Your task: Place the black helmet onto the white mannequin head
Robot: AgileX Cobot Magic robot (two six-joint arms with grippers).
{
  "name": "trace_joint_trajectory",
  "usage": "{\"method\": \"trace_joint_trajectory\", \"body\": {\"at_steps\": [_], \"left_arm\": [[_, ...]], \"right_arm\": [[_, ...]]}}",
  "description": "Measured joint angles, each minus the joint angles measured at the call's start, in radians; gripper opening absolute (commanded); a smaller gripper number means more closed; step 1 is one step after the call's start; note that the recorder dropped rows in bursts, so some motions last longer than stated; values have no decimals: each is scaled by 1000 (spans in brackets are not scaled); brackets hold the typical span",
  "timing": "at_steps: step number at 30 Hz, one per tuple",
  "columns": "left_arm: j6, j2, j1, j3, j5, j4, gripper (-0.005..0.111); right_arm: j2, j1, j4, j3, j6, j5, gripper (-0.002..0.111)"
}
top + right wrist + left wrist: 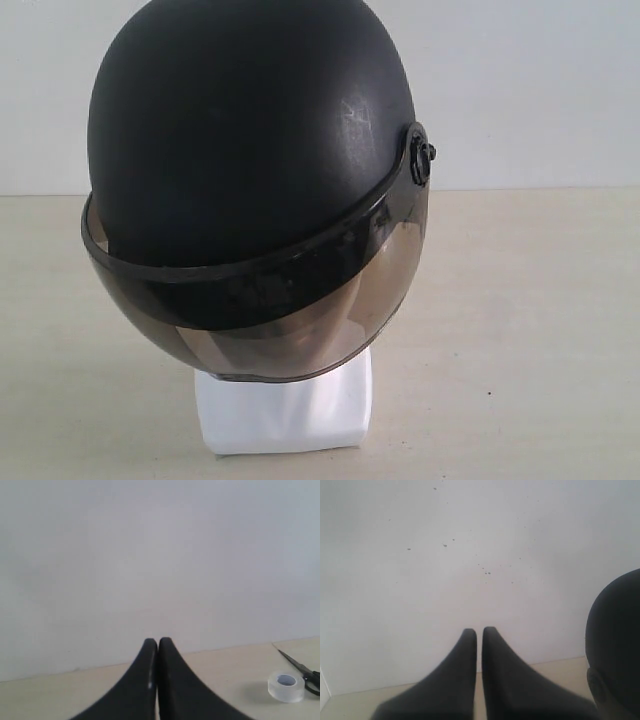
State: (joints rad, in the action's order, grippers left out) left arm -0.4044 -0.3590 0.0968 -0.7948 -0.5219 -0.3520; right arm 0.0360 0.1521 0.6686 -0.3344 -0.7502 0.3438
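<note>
Both pincers are closed on nothing: my left pincer (479, 630) has its tips drawn together with only a sliver between them, my right pincer (158, 641) has its tips pressed tight, and each faces the wall (520, 90) rather than anything I could grip. The black helmet (250, 130) sits over the white mannequin head (285, 415), hiding all but its squarish base below the tinted visor (260, 320), so the job looks done to me. The risk now is mine: the shell lies near my left pincer, and a careless swing could clip it. Its rim slopes, so I judge a knock could slide it off or topple the stand. The worktop (520, 330) is pale beige and smooth, meeting a plain white wall flecked with small dark marks. A roll of clear tape (286, 686) and scissors (300, 667) lie near my right arm.
</note>
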Motion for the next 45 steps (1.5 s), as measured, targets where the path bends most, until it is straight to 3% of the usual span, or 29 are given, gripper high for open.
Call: {"method": "trace_joint_trajectory", "body": {"at_steps": [3, 14, 35, 39, 45], "left_arm": [[0, 0, 0, 0, 0, 0, 4], [0, 0, 0, 0, 0, 0, 4], [0, 0, 0, 0, 0, 0, 4], [0, 0, 0, 0, 0, 0, 4], [0, 0, 0, 0, 0, 0, 4]], "right_arm": [[2, -68, 0, 102, 2, -122, 0], [-19, -82, 2, 320, 6, -306, 0], [-31, -82, 4, 330, 23, -359, 0], [-31, -82, -140, 330, 106, -313, 0], [-31, -82, -534, 334, 528, -167, 0]]}}
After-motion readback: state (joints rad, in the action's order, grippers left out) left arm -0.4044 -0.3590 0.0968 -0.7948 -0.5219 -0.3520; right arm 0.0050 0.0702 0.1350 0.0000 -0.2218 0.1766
